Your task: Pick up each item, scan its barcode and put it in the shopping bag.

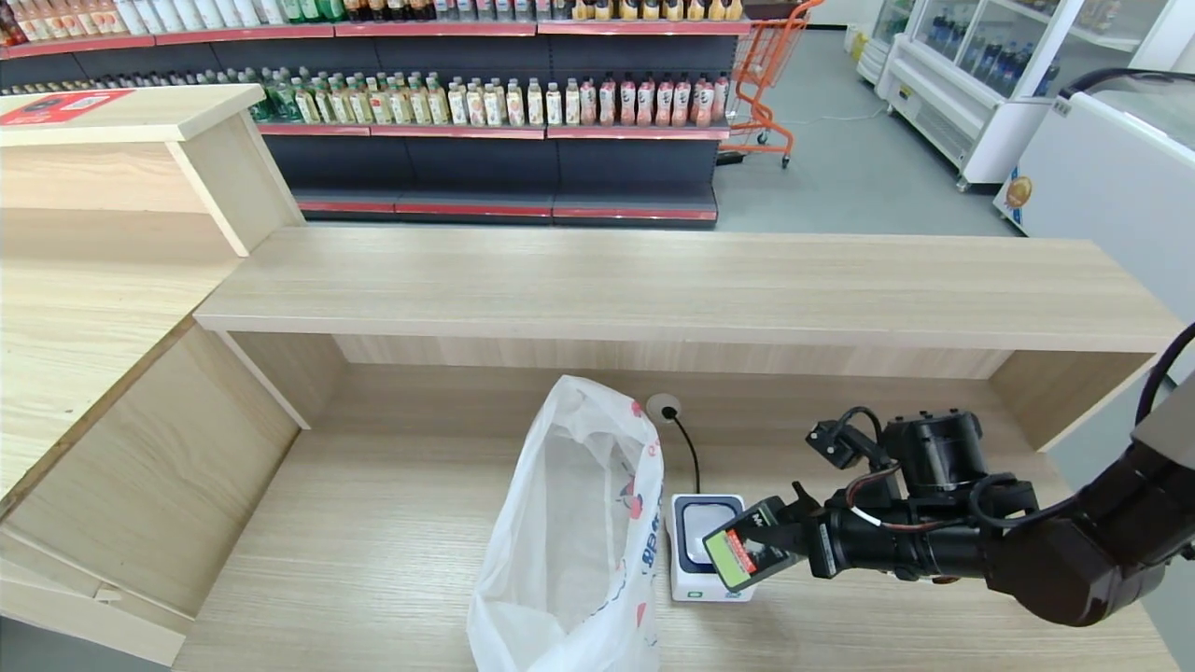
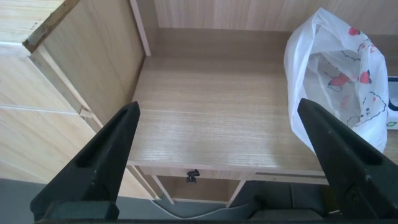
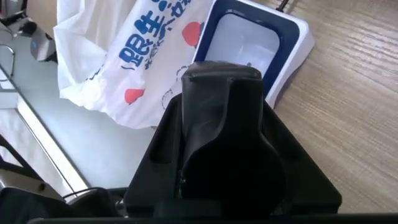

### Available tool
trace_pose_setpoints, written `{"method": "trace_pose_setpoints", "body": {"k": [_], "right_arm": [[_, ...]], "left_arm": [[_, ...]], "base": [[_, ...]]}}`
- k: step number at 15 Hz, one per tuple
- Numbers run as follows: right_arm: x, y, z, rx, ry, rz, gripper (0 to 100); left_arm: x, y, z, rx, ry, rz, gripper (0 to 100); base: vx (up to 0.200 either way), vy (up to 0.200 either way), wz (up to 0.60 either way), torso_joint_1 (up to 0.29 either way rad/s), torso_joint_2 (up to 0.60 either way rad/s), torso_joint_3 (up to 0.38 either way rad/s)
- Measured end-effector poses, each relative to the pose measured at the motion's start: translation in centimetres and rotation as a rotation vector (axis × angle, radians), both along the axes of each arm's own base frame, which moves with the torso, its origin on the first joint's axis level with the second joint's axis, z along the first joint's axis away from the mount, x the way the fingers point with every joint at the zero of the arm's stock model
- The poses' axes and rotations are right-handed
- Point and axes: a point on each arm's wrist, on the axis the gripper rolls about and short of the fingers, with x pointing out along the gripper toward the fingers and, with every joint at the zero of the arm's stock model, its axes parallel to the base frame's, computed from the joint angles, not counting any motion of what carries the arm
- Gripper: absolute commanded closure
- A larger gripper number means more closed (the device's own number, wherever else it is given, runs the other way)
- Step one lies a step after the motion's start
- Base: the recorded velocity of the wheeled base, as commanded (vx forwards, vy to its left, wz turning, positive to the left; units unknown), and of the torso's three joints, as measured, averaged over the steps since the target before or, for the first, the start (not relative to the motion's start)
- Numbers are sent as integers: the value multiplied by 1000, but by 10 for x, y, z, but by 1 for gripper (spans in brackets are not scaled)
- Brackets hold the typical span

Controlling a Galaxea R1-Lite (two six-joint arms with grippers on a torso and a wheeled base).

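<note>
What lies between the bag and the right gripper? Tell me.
The scanner stands there, beside the bag, under the item in the right gripper, in the head view.

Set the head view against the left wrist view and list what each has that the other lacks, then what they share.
Head view adds: the right gripper holding a green packet at the scanner, bottle shelves, an orange cart. Left wrist view adds: the open left gripper and a small lock under the desk edge. Shared: the shopping bag standing on the wooden desk.
</note>
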Motion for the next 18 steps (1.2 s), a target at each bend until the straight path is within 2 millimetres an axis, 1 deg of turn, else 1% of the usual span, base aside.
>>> {"method": "trace_pose_setpoints", "body": {"k": [7,15,18], "right_arm": [[15,5,-8,36,-46,-1,100],[19,7,-17,40,-18,-5,100],[18,6,-13,73,12,-38,100]], "left_arm": [[0,0,0,0,0,0,0],[0,0,0,18,0,0,0],[0,0,0,18,0,0,0]], "base": [[0,0,0,0,0,0],[0,0,0,0,0,0],[0,0,0,0,0,0]]}}
